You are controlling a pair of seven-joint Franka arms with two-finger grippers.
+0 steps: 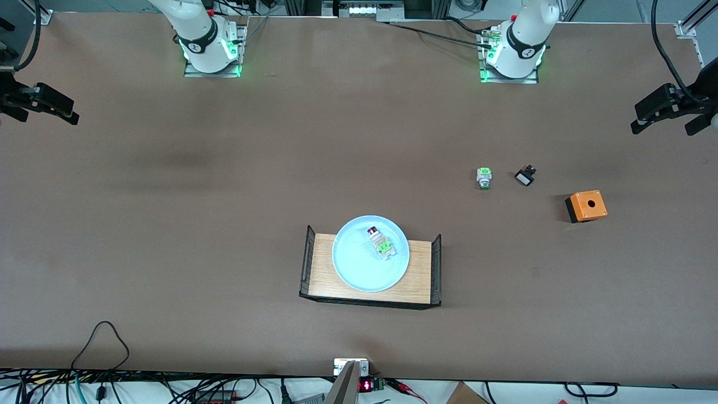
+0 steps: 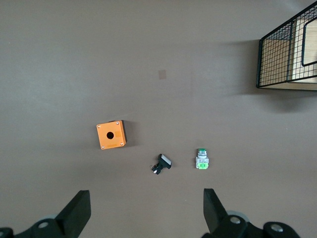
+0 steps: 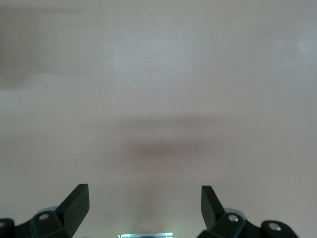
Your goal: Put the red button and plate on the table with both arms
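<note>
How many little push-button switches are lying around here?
3. The red button lies on the plate, which sits on the tray. The green button and the black switch lie side by side on the table, near the orange box.

Table (image 1: 224, 224): tray (image 1: 320, 269), green switch (image 1: 483, 178), black switch (image 1: 525, 177), orange box (image 1: 587, 206).
</note>
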